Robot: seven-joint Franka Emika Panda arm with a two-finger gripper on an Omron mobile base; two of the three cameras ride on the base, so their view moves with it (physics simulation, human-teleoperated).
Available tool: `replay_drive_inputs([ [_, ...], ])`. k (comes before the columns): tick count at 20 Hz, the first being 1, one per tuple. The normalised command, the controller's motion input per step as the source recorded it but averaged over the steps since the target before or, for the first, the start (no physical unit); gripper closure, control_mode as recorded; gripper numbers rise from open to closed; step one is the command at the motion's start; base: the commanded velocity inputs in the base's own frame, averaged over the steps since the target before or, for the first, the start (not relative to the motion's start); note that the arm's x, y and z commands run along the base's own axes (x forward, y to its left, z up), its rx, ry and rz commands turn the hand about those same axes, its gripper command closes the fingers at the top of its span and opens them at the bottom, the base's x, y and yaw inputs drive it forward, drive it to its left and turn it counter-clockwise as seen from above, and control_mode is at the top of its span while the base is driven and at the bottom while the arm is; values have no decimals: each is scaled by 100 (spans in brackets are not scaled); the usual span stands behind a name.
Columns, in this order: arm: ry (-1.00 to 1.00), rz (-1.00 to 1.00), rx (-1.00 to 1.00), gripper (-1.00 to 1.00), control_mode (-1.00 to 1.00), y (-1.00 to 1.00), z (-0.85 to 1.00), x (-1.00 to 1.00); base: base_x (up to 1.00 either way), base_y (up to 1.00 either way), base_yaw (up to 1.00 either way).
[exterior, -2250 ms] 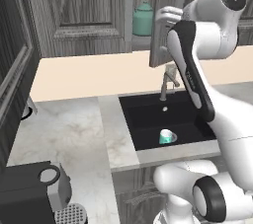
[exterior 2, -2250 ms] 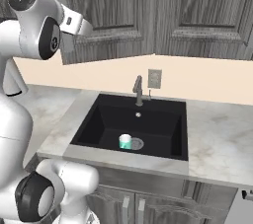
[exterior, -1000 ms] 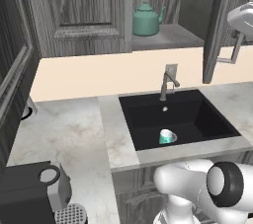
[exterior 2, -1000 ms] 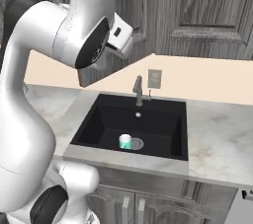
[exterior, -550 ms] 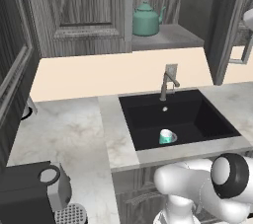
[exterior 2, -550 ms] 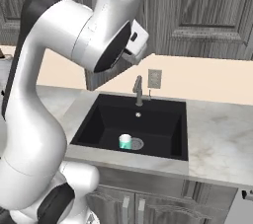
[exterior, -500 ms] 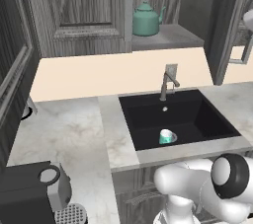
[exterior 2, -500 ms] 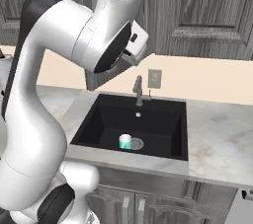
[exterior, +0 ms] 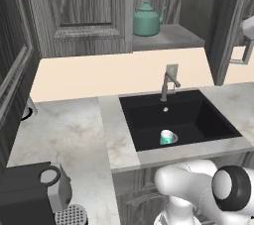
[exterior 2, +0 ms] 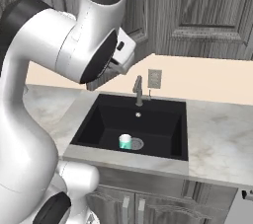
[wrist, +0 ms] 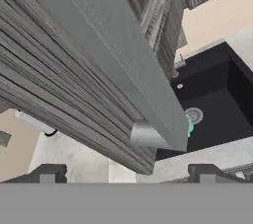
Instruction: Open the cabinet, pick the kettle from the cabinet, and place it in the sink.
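The cabinet (exterior: 84, 6) has its right door (exterior: 225, 21) swung wide open, while the left door is closed. A teal kettle (exterior: 146, 20) stands upright on the shelf inside. Below lies the black sink (exterior: 198, 115) (exterior 2: 104, 119) with its grey faucet (exterior: 168, 84) (exterior 2: 138, 90). In the hand view my gripper (wrist: 126, 173) is open, its fingertips (wrist: 49, 172) far apart. The door's pale bar handle (wrist: 123, 70) runs diagonally just ahead of them, and the tips are not touching it. In the left base view that handle (exterior: 241, 55) shows at the right edge.
A small teal cup (exterior: 167, 137) (exterior 2: 125, 141) lies in the sink by the drain. A dark coffee machine (exterior: 30, 199) stands on the marble counter (exterior: 64, 135) at lower left. A wall outlet (exterior 2: 154, 78) sits behind the faucet. My arm (exterior 2: 74, 45) blocks the left of the right base view.
The right cabinet door has swung open, uncovering the kettle. The arm moved right with the door, and the fingers now stand apart, clear of the handle.
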Motion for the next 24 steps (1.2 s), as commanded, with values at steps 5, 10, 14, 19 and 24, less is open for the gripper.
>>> replay_drive_inputs([
  [5, 3, -12, 0, -100, -100, 41, -10, -7, 0, 0, 0],
  [10, 14, -13, -1, -100, -100, 37, -1, -13, 0, 0, 0],
  [14, 9, -18, -1, -100, -100, 49, -5, 1, 0, 0, 0],
  [19, 0, -24, 0, -100, -100, 41, -16, 27, 0, 0, 0],
  [24, 0, -30, 0, -100, -100, 31, -13, 37, 0, 0, 0],
])
